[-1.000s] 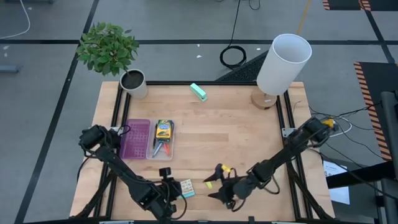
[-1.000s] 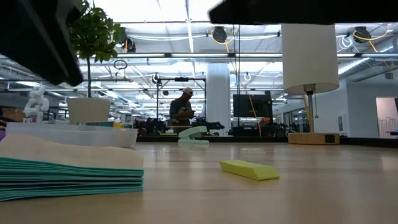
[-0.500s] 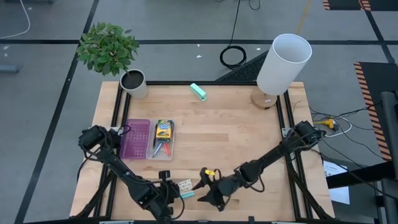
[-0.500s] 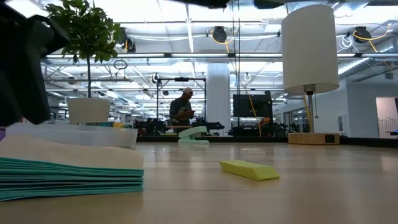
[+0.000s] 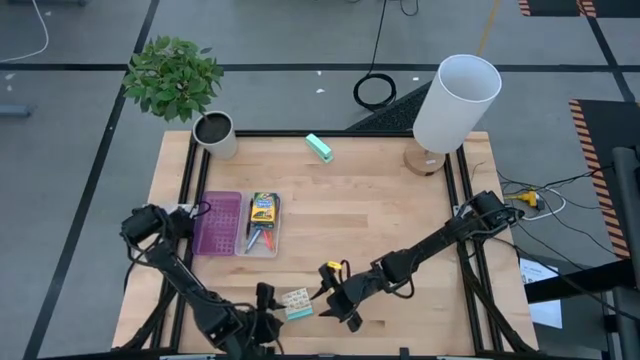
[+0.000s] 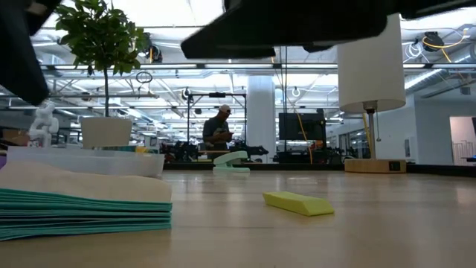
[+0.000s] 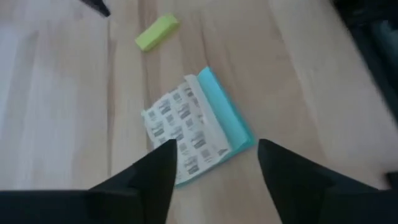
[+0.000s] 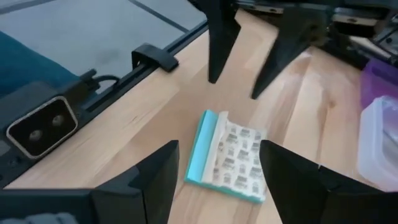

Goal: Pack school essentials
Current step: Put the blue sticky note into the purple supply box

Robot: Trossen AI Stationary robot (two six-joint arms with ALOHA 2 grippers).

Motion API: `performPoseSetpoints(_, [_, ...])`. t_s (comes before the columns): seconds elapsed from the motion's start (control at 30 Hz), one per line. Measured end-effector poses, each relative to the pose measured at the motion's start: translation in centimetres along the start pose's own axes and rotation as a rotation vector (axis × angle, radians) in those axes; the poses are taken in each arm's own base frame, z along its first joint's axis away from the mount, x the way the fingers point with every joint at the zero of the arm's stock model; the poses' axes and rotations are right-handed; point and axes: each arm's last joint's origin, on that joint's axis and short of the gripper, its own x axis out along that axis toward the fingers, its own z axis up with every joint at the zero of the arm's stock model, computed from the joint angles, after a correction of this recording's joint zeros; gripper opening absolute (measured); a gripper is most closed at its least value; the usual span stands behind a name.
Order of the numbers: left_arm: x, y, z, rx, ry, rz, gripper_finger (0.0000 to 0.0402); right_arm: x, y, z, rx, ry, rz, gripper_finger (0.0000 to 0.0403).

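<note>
A wooden table (image 5: 370,210) is shown from above, bearing a white lamp (image 5: 455,100) at its far right corner and a potted plant (image 5: 175,80) with a grey pot (image 5: 213,132) at its far left corner. A purple-and-clear flat case (image 5: 238,222) is laid open near the left edge: its purple half (image 5: 217,222) is seen without visible contents, while the clear half holds a yellow-green crayon box (image 5: 263,209) with orange and pink pencils (image 5: 262,238) just beside it. A teal stapler is placed at the far edge, well apart from the case. A patterned square pad (image 7: 196,127), teal-backed, lies flat near the front edge, between the two grippers. A tiny yellow piece (image 7: 157,32) lies on the bare wood near the pad, not touching it. The left gripper (image 5: 262,308) is held just beside the pad with its fingers spread and nothing between them. The right gripper (image 5: 333,298) is likewise held spread and unloaded over the pad's other side. Against half a second earlier, the right gripper is found closer to the pad, the left arm is drawn slightly back, and the pad and the case contents are unchanged.
</note>
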Motion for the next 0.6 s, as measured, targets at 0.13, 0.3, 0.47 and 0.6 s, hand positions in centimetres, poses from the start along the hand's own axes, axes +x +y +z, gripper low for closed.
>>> performPoseSetpoints(0.13, [0.4, 0.1, -0.3, 0.027, 0.003, -0.014, 0.0257, 0.0, 0.0, -0.3, 0.008, 0.008, 0.000, 0.0217])
performPoseSetpoints(0.3, [0.6, -0.1, -0.3, 0.055, -0.006, -0.056, 0.0255, 0.0, 0.1, -0.7, 0.071, 0.015, 0.001, 0.0217])
performPoseSetpoints(0.47, [0.9, -0.2, -0.8, 0.080, -0.018, -0.067, 0.0237, -0.1, 0.2, -1.0, 0.114, 0.017, 0.000, 0.0217])
performPoseSetpoints(0.6, [1.1, -0.1, -1.2, 0.090, -0.014, -0.050, 0.0233, -0.2, 0.2, -1.4, 0.123, -0.009, -0.003, 0.0217])
